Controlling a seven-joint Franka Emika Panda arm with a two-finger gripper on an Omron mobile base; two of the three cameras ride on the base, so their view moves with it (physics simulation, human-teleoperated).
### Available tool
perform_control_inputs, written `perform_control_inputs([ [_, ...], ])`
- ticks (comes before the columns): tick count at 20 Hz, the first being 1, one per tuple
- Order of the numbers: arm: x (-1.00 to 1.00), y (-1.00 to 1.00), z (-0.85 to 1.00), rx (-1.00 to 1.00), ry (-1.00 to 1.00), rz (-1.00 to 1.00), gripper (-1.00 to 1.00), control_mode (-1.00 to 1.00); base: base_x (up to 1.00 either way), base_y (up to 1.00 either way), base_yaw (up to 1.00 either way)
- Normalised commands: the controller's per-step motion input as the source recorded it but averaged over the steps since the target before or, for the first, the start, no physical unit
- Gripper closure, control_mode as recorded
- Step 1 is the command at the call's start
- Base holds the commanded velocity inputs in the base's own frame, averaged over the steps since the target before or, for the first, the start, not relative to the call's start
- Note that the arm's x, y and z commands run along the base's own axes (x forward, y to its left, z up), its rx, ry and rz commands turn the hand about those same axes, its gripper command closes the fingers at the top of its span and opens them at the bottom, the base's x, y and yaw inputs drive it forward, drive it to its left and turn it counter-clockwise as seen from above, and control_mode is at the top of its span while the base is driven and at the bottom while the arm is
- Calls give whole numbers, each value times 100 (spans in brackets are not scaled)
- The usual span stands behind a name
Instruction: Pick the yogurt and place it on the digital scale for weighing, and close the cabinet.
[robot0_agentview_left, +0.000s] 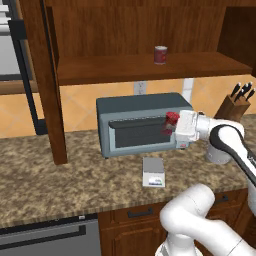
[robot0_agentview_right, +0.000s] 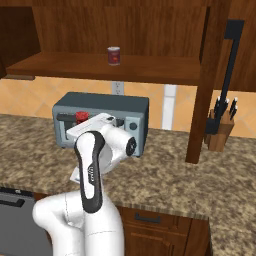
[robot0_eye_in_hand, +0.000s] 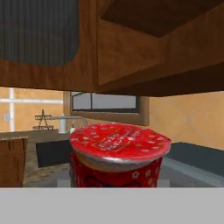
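Gripper (robot0_agentview_left: 171, 123): closing around the yogurt (robot0_agentview_left: 172, 118), fingers hidden behind the cup, so the exact width of opening not readable; pointing sideways toward the left of the left base view, hanging above the counter in front of the grey-blue toaster oven (robot0_agentview_left: 137, 125). Yogurt, in the hand view (robot0_eye_in_hand: 118, 155): standing upright at the bottom centre, red foil lid facing up, long axis vertical, sitting directly between the fingers. Digital scale (robot0_agentview_left: 153, 172): lying on the granite counter (robot0_agentview_left: 60, 175) below the held cup and slightly to its left, well apart in height, light-blue strip facing the robot; by judgement, calling for a short descent with a small shift over the plate, cup kept upright. Red can (robot0_agentview_left: 160, 54): standing on the cabinet (robot0_agentview_left: 125, 67) shelf above, not the target. Cabinet door (robot0_agentview_left: 40, 75): standing open at left, awaiting closing. Knife block (robot0_agentview_left: 236, 105): sitting at far right.
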Motion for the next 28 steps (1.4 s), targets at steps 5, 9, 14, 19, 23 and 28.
perform_control_inputs([
  [5,10,-9,-68,-7,-1,5,100,-100,0,0,0],
  [9,25,0,-68,-7,0,-2,100,-100,0,0,0],
  [14,17,0,-65,-6,0,-1,100,-100,0,0,0],
  [19,24,0,-49,-1,0,0,100,-100,0,0,0],
  [23,24,0,-50,0,2,0,100,-100,0,0,0],
  [28,17,0,-49,0,0,1,100,-100,0,0,0],
])
